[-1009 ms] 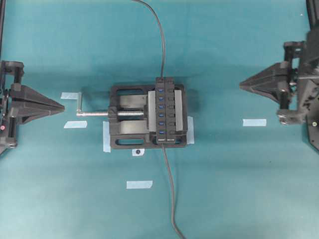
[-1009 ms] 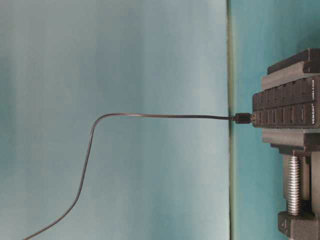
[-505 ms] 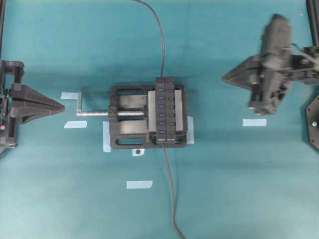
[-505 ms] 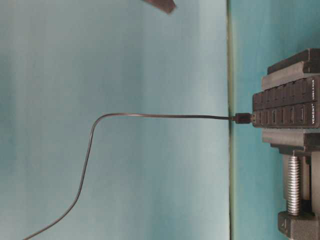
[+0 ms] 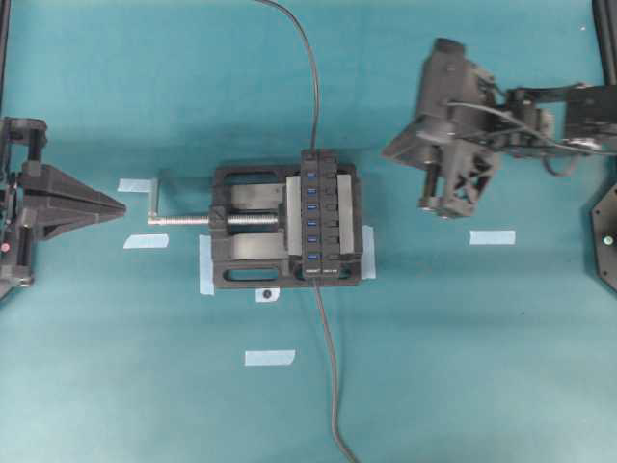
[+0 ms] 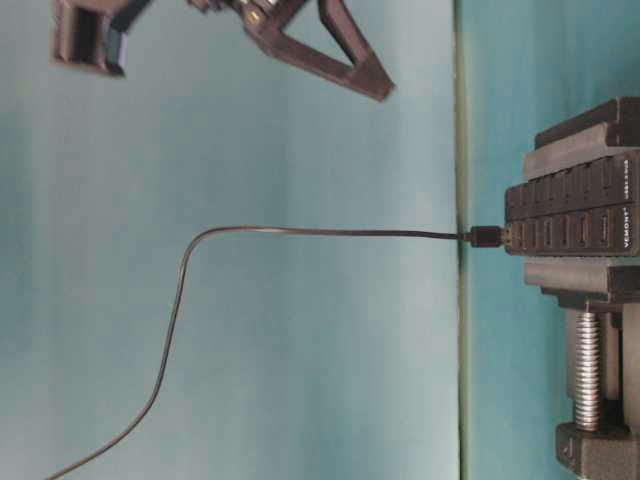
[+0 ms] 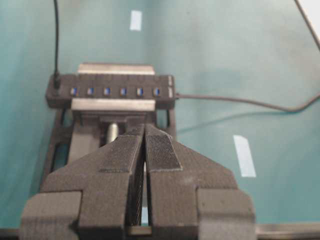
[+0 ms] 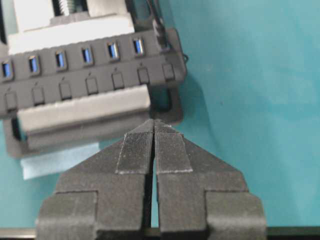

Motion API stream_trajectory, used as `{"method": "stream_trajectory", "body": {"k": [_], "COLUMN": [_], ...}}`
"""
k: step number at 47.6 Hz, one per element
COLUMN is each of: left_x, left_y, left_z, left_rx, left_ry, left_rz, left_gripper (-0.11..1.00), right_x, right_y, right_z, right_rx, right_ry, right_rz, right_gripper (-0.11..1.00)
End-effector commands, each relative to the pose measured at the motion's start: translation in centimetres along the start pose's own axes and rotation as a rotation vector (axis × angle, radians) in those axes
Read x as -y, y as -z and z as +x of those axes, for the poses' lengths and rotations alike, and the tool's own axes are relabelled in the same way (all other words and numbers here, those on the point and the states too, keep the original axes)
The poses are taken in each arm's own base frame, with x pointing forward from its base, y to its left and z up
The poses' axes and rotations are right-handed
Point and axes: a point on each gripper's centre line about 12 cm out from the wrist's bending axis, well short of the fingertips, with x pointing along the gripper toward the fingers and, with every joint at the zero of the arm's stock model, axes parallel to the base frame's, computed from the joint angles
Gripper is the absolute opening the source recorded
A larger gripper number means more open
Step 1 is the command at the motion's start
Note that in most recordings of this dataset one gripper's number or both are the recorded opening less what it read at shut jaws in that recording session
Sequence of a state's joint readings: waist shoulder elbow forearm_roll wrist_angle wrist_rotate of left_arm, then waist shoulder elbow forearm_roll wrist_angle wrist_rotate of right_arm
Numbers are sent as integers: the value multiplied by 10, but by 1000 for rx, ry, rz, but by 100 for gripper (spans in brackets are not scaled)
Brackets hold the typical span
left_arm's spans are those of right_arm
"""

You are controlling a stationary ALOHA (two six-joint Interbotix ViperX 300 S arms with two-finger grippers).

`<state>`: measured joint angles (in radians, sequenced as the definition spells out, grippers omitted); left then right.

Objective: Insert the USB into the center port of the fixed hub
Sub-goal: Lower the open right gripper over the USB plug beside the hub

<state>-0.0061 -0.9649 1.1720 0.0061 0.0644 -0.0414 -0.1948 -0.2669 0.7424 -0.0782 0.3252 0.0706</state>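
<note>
The fixed hub (image 5: 333, 217) lies clamped in a vise, its row of blue slots facing up. The center port (image 5: 311, 205) (image 7: 106, 91) (image 8: 86, 55) has nothing in it. The USB (image 6: 487, 237) stands at the end slot on the hub's far end (image 7: 56, 79) (image 8: 161, 30), and its thin cable (image 5: 307, 58) runs off the top edge. My right gripper (image 5: 386, 152) (image 6: 385, 92) (image 8: 154, 121) is shut and holds nothing. It hovers in the air to the right of the hub's far end. My left gripper (image 5: 123, 206) (image 7: 145, 127) is shut and holds nothing, far to the left, pointing at the vise.
The black vise (image 5: 241, 227) has a silver screw (image 5: 183, 220) with a handle sticking out toward the left arm. The hub's own lead (image 5: 330, 367) runs off the bottom edge. Pale tape strips (image 5: 492, 236) (image 5: 269, 357) lie on the teal cloth.
My right arm has swung in from the right edge toward the hub and come down into the table-level view. The left arm, the hub and the cables have not moved.
</note>
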Motion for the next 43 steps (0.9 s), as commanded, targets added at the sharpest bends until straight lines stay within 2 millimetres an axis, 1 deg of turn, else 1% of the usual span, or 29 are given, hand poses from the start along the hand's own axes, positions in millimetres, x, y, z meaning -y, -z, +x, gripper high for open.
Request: {"method": "stream_trajectory", "body": {"k": [1, 20, 29, 43], "left_x": [0, 0, 0, 0], "left_y": [-6, -5, -4, -3], "left_z": [1, 2, 2, 4], "left_rx": [11, 8, 3, -5], "left_ry": [-1, 0, -1, -2], "left_rz": [0, 0, 0, 0], "left_gripper": [0, 0, 0, 0], "right_x": [1, 4, 4, 4], "right_y": [-15, -35, -32, -28], "right_z": [1, 30, 47, 54], "right_rx": [31, -2, -38, -58], "right_ry": [2, 13, 10, 9], "right_rz": [-13, -103, -138, -140], "right_gripper": [-1, -1, -1, -1]}}
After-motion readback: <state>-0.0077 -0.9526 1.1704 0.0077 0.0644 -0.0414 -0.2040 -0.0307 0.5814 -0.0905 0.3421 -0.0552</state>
